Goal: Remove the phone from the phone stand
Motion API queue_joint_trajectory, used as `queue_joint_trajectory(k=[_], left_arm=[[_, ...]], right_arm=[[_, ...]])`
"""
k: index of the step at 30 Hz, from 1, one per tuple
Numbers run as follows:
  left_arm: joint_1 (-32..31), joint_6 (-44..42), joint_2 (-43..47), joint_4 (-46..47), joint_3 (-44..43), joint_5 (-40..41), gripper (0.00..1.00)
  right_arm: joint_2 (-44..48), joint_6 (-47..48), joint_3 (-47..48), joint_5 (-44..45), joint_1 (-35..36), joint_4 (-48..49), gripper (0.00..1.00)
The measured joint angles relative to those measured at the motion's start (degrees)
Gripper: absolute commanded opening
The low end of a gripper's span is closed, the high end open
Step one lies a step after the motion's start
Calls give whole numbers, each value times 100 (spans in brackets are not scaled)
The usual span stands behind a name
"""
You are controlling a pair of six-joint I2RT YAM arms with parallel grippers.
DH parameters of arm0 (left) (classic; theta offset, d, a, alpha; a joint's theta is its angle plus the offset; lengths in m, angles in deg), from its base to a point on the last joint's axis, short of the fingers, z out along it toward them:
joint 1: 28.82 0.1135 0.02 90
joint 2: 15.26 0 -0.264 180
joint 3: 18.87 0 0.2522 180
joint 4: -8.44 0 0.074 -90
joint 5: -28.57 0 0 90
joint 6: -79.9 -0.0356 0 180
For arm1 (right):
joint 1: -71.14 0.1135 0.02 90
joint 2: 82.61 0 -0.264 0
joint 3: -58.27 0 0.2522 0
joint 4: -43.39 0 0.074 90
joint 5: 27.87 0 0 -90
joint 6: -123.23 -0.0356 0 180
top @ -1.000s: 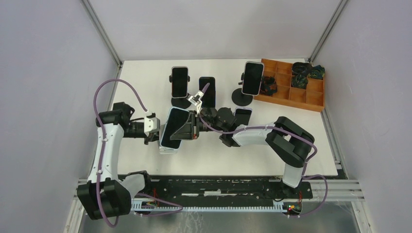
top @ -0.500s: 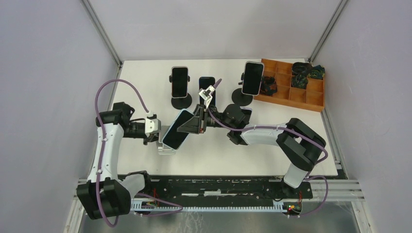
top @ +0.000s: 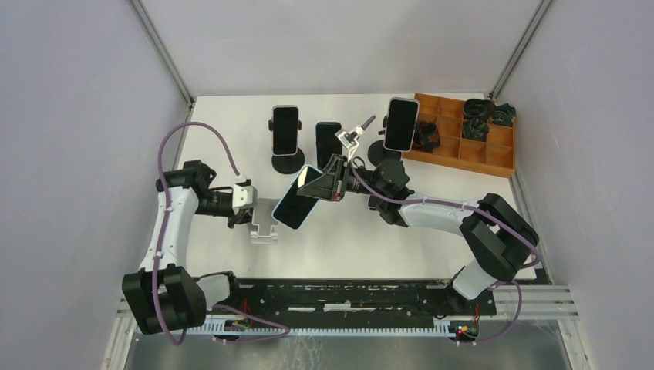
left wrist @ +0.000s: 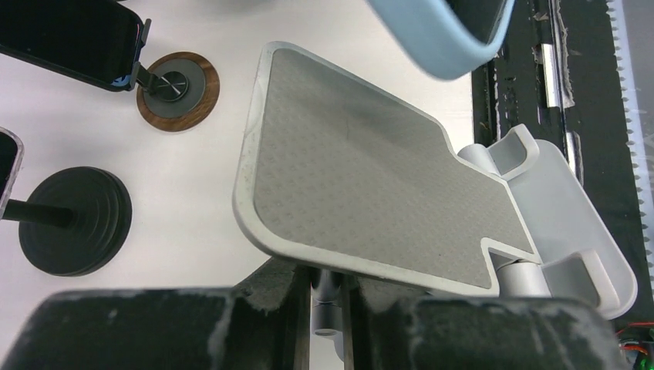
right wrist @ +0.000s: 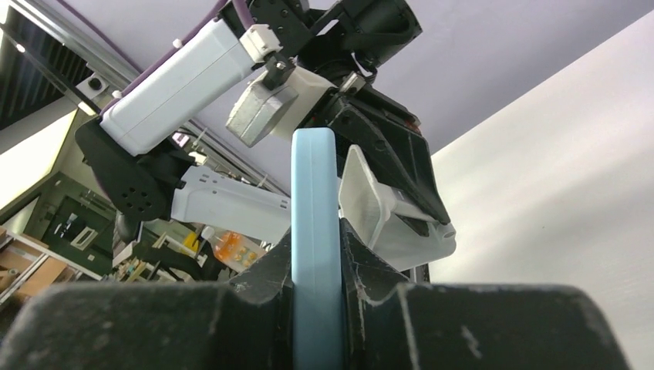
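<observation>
A light-blue phone (top: 299, 197) with a dark screen hangs tilted in the air, clear of the grey stand (top: 264, 222) at the left of the table. My right gripper (top: 324, 185) is shut on the phone's edge; in the right wrist view the blue edge (right wrist: 315, 231) stands upright between the fingers. My left gripper (top: 248, 217) is shut on the stand's post (left wrist: 330, 297). The stand's grey padded plate (left wrist: 362, 193) is bare in the left wrist view, and the phone's blue corner (left wrist: 439, 35) floats above it.
Three other phones stand on round-based holders at the back: one at back left (top: 284, 129), one at centre (top: 328, 139), one at right (top: 401, 123). A wooden compartment tray (top: 470, 146) with dark items sits at back right. A black rail (top: 362, 297) runs along the near edge.
The right gripper has lifted the phone off the stand and carried it right and toward the back. The stand's plate is now bare. The left gripper stays on the stand.
</observation>
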Motion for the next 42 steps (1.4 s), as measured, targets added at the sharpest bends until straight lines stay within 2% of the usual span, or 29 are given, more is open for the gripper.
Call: queue_joint_trajectory(k=[7,14,18,25,32,33,35,39,42], left_arm=[[0,-61,-2,-9,-120,146,2],[66,-66,120,26,-527,273,2],[63,-114,203,15,-645,199,2],[63,-299,203,-7,-566,85,2],[63,-396,254,-20,-457,72,2],[63,-402,256,-24,-457,70,2],[63,-420,256,-26,-457,57,2],[63,-459,256,-28,-455,-24,2],[63,-483,256,-28,-431,-28,2]], right_arm=[[323,122,-87,-227,-122,-448,0],[323,1117,-111,-249,-162,-2253,0],[-304,1456,-9,-256,24,-2785,0],[-2129,1878,973,-348,638,-3810,0],[-2535,1893,1375,-636,645,-4026,0],[-2557,1895,1401,-651,645,-4037,2],[-2590,1893,1429,-651,645,-4039,21],[-2597,2031,1434,-378,645,-4151,49],[-2586,2247,1425,208,660,-4435,64]])
